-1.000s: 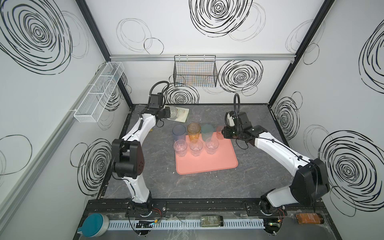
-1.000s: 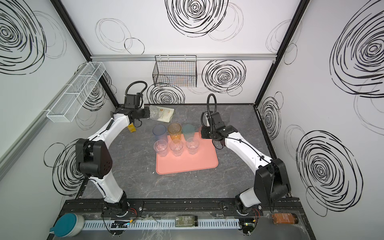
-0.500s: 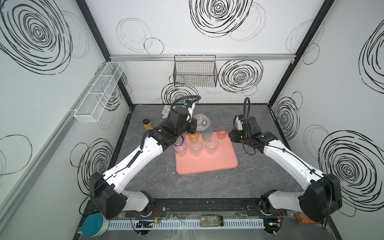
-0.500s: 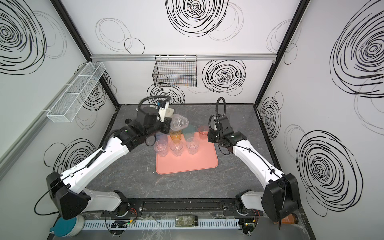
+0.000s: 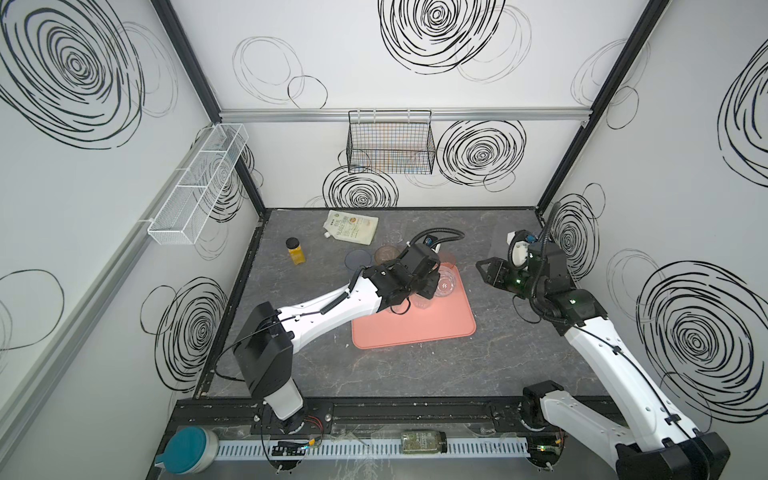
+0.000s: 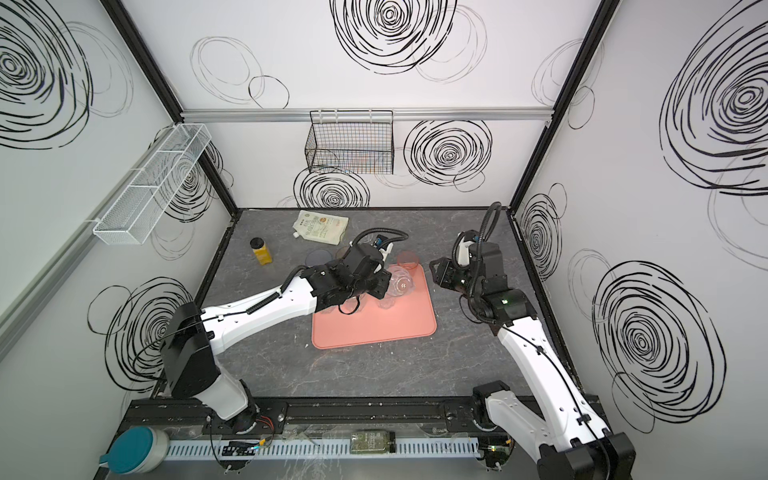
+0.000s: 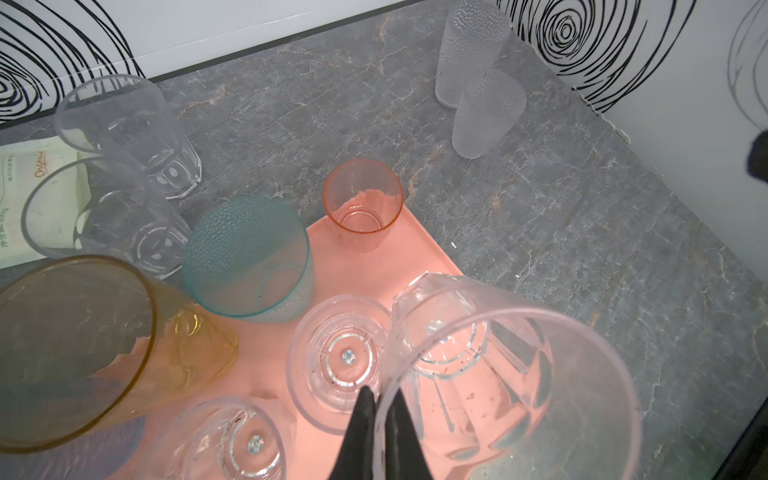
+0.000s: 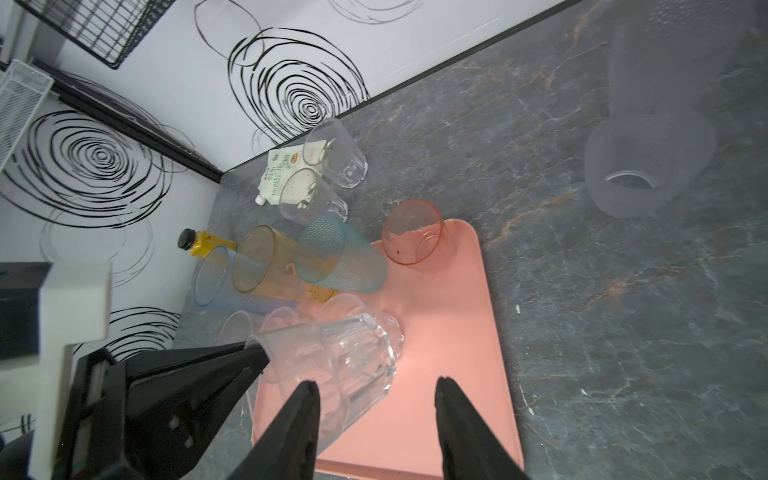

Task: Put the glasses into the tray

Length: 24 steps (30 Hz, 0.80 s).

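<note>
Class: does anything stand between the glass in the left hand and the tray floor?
Nothing visible. The left hand holds the clear faceted glass over bare tray; a short clear glass stands close beside it, not under it.

Legible text, one item only: the word "Organic" in brown script on the white pouch [image 7: 12,216], which lies at about 11 o'clock on the table [image 5: 415,374]. The pouch's remaining small print cannot be read. No other markings can be read.
</note>
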### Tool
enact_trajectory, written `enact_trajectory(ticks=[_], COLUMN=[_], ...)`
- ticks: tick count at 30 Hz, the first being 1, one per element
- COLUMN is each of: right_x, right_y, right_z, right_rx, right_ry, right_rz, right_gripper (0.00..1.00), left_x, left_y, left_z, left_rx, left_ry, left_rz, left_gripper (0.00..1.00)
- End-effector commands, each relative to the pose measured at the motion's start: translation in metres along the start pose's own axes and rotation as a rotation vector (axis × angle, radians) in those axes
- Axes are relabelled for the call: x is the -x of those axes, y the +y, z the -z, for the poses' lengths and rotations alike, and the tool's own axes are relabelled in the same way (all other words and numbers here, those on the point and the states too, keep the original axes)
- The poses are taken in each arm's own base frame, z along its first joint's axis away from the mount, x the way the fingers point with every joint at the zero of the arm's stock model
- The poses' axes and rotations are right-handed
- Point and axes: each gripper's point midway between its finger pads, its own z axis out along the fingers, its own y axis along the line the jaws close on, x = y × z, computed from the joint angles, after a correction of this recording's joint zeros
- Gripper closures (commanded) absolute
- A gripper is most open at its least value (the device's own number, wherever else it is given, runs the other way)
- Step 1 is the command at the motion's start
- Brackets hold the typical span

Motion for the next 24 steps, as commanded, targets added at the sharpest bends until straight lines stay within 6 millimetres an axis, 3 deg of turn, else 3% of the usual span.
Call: enact_trajectory(ticks=[1,7,13,24], right_x=[-0.002,-0.020,-0.021,-0.020], right_y=[0.022,0.039,0.020,-0.018], right_z=[-0.002,-0.015,-0.028,-0.042], right_rx=[0.069,0.047,-0.097,-0.334], right_ry=[0.030,0.075,0.047,-0.032], right_rz=[0.001,0.077,0.123,0.215], right_gripper=[0.49,0.49,0.50,0.75], left_x=[0.044,0.047,0.047,0.050], left_y=[-0.018,-0.022,-0.025,-0.041], left_z=[0.010,-0.001,-0.007,-0.010], left_rx=[-0.031,-0.022,-0.016,-0.105], left_ry=[-0.134,-0.120,-0.117,-0.125], left_rz=[0.040,0.028,0.024,0.094], left_gripper=[1.00,1.00,1.00,1.00])
